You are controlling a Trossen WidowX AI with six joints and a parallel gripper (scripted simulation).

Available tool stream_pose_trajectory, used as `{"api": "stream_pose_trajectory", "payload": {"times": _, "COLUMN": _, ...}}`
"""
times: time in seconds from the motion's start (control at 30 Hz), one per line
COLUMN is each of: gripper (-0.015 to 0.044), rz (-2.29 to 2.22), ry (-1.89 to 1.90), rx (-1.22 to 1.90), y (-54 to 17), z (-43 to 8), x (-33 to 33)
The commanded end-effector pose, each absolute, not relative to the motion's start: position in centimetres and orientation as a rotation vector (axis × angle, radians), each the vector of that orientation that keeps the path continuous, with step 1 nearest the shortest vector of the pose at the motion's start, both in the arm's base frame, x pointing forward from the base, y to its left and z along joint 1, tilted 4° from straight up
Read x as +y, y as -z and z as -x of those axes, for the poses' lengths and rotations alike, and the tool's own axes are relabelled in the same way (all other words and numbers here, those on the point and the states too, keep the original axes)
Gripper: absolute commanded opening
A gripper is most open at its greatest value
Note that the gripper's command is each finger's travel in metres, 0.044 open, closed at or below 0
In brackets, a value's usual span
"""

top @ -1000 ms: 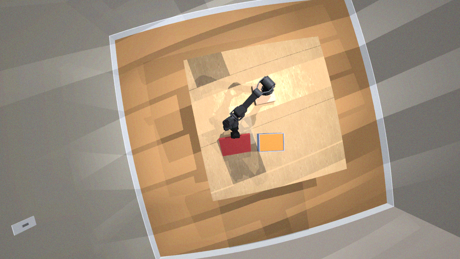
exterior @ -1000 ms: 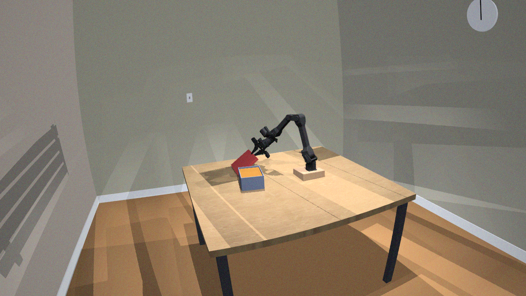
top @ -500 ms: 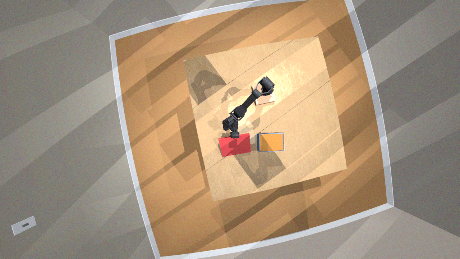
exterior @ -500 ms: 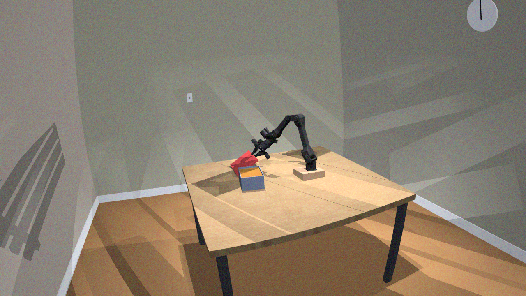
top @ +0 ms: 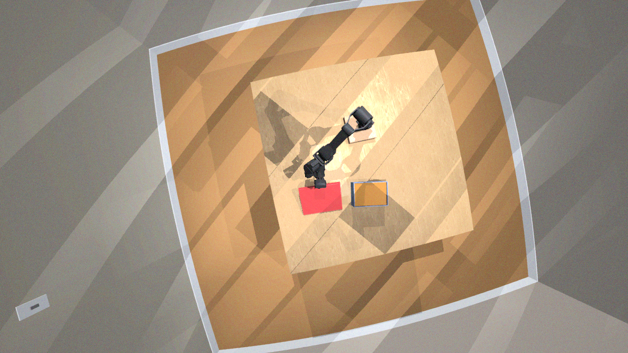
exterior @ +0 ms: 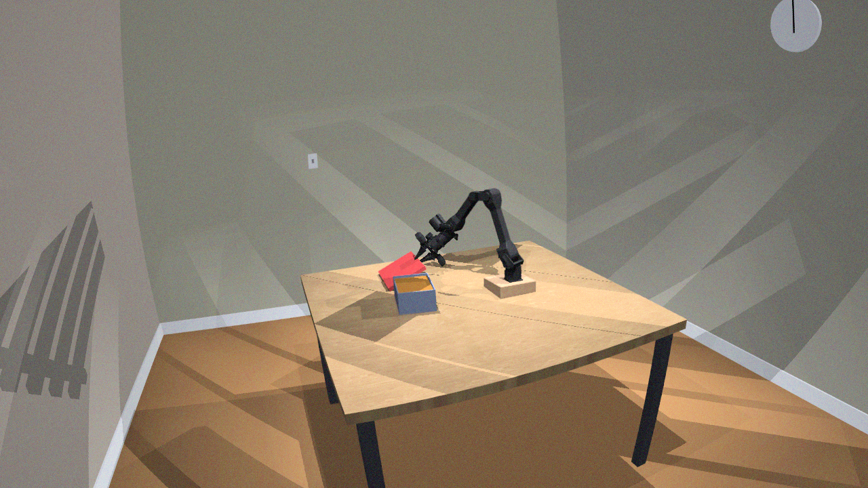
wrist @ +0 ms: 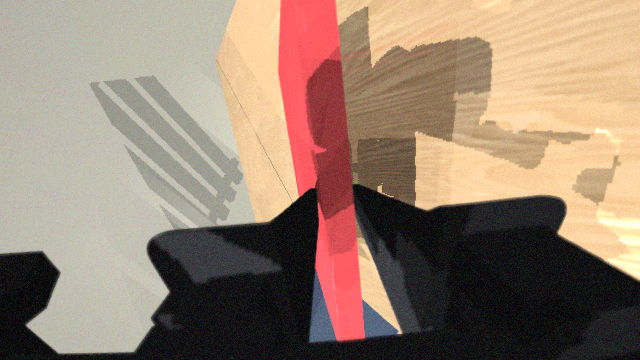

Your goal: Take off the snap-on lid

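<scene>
Grey walls and a wood floor surround the wooden table [exterior: 485, 346] on which everything sits. Going left to right in the top view, the red lid [top: 320, 198] comes first, then the gripper [top: 319, 185] at its upper edge, then the open blue storage box [top: 369, 193] with its orange inside, just beside the lid and apart from it.

The gripper is clamped on the lid's rim, the one nearest the arm's base [exterior: 509, 285]; in the wrist view the lid [wrist: 320, 150] runs edge-on straight out from between the jaws. From the exterior view the lid [exterior: 401, 268] slopes downward away from the gripper [exterior: 429, 257], its far edge low and probably touching the table, though the box [exterior: 415, 293] hides that contact. So the lid extends from the claw outward, away from the arm's base, with the held edge as the high one. Laying it flat looks to call for lowering that held edge straight down before letting go.
</scene>
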State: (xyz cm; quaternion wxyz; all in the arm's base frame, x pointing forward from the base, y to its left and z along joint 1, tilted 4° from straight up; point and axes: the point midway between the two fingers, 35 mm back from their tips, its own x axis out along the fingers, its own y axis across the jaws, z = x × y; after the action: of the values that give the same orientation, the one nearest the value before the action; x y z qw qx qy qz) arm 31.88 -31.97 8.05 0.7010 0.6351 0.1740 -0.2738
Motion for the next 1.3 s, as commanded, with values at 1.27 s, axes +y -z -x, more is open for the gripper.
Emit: {"api": "stream_pose_trajectory", "payload": {"times": 1.27, "gripper": 0.021, "rz": -1.45, "ry": 0.634, "rx": 0.433, "y": -6.9, "z": -31.9, "x": -31.9}}
